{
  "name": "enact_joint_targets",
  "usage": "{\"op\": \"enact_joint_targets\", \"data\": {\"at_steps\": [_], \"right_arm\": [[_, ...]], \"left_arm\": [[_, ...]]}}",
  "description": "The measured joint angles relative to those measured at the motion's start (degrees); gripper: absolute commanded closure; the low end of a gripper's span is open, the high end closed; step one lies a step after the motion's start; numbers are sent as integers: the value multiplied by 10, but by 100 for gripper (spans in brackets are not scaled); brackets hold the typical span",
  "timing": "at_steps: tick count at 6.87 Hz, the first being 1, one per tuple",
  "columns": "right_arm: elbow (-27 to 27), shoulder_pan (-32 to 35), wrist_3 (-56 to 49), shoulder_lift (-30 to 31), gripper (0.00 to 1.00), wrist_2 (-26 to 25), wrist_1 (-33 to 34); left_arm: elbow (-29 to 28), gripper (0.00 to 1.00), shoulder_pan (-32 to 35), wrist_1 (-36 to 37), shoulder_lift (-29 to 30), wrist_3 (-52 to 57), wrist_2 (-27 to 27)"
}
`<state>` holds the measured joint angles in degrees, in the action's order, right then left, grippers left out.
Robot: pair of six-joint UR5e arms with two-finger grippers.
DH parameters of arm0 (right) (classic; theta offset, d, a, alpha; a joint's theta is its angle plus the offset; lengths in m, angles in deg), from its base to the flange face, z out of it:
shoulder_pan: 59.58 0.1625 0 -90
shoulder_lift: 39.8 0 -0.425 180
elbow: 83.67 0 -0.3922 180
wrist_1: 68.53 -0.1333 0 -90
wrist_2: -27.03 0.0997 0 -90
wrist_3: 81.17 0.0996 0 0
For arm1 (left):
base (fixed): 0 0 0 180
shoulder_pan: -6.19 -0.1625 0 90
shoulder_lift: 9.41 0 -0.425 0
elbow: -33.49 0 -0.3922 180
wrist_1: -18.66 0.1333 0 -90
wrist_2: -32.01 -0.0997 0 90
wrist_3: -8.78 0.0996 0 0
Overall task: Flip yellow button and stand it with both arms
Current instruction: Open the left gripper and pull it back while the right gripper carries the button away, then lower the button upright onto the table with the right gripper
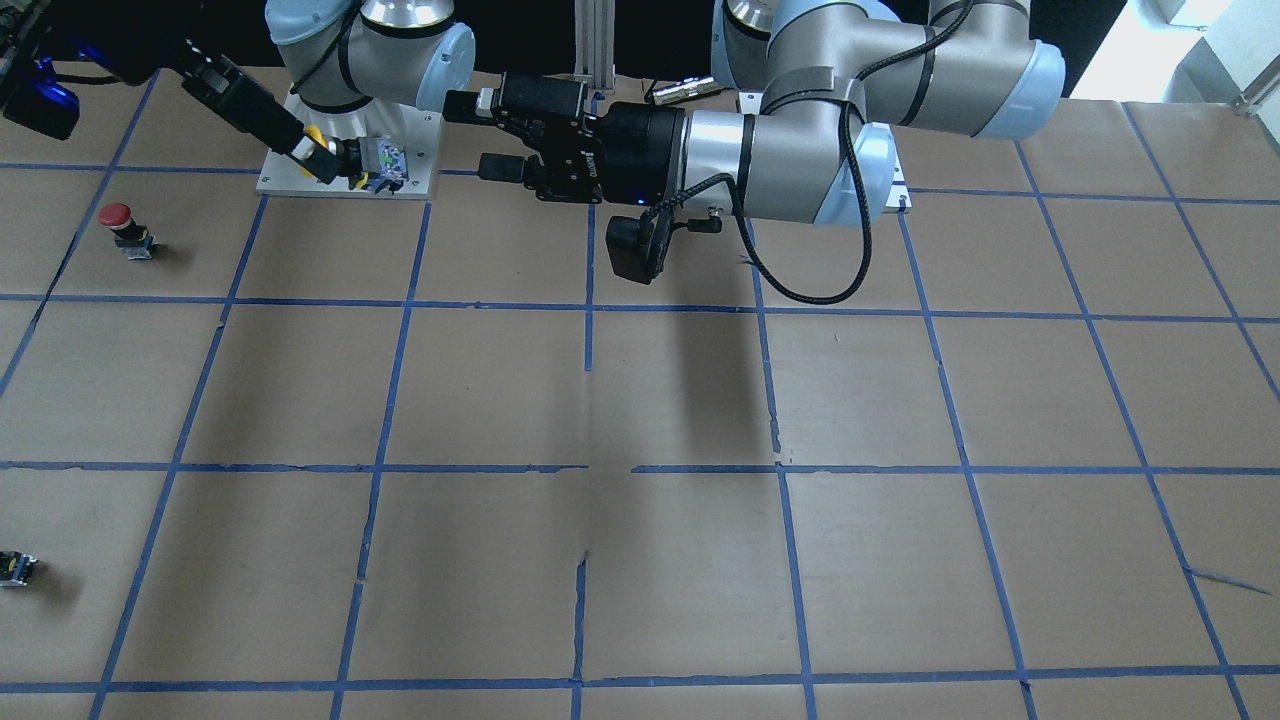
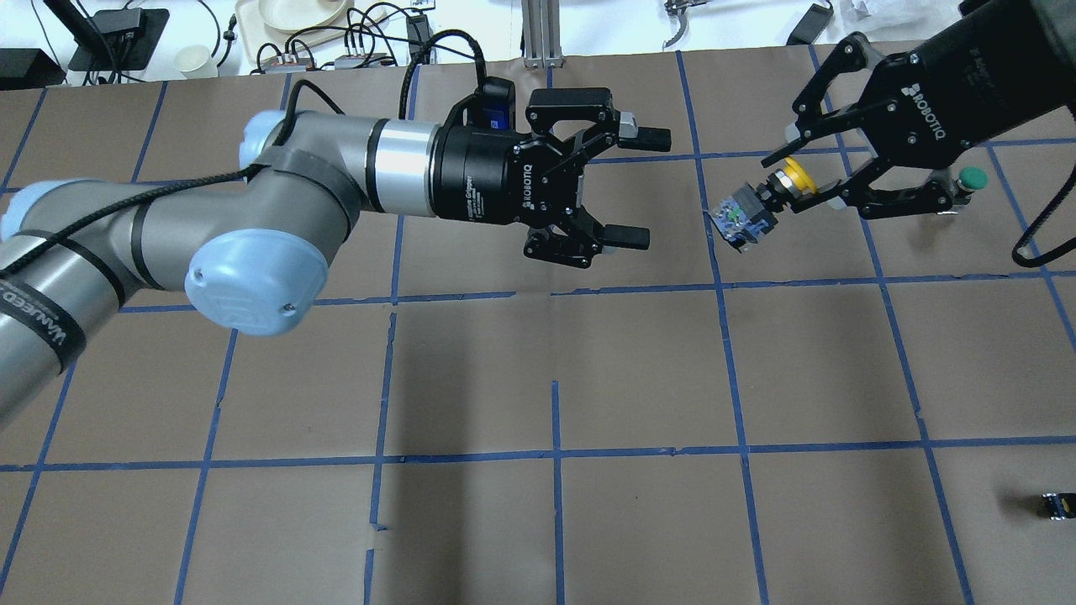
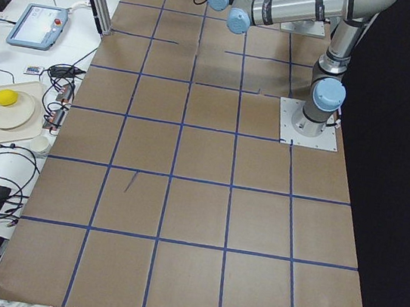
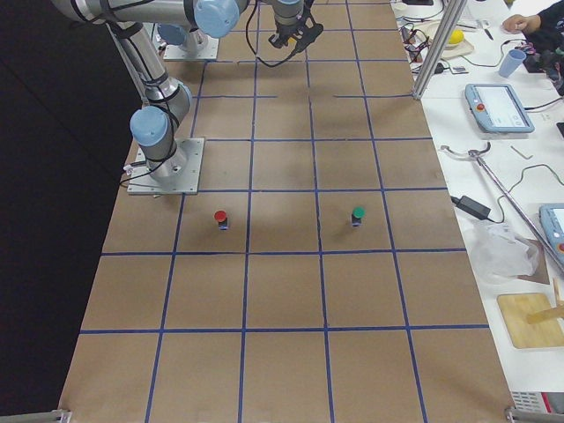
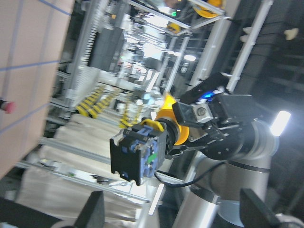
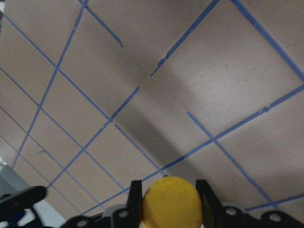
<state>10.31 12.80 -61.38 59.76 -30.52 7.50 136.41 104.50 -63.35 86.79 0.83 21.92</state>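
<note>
In the overhead view we see the right gripper (image 2: 794, 183) in the upper right of the frame, clenched on the yellow button (image 2: 744, 214) at its cap. It holds the button clear of the table (image 2: 555, 521), tipped sideways, with the greyish base block pointing toward the frame's centre. The left gripper (image 2: 640, 186), at top centre, has its fingers spread wide and grasps nothing. It faces the button's base block across a gap, not touching it. A green-capped button (image 2: 973, 178) shows just beyond the right gripper's lower finger. A red-capped button (image 1: 118, 222) stands upright at the left edge of the front-facing view. The red-capped button's base shows at the overhead view's lower right edge.
</note>
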Motion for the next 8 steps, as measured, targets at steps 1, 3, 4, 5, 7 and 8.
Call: {"op": "enact_joint_targets", "data": {"at_steps": [1, 3, 4, 5, 7, 8], "right_arm": [[9, -27, -127, -3, 82, -38, 0], [51, -100, -381, -5, 82, -100, 31], [86, -129, -500, -5, 82, -132, 78], [125, -152, -616, -5, 82, -156, 145], [182, -212, -800, -7, 82, -167, 232], [196, -242, -868, -13, 82, -164, 247]], "left_arm": [[-53, 0, -2, -12, 3, -33, -112], [-150, 0, -3, -86, 8, -57, -369], [-175, 0, -3, -115, 0, -56, -516], [-184, 0, -2, -125, -8, -43, -647], [-188, 0, -2, -108, -12, 7, -809], [-192, 0, -3, -87, -9, 21, -834]]}}
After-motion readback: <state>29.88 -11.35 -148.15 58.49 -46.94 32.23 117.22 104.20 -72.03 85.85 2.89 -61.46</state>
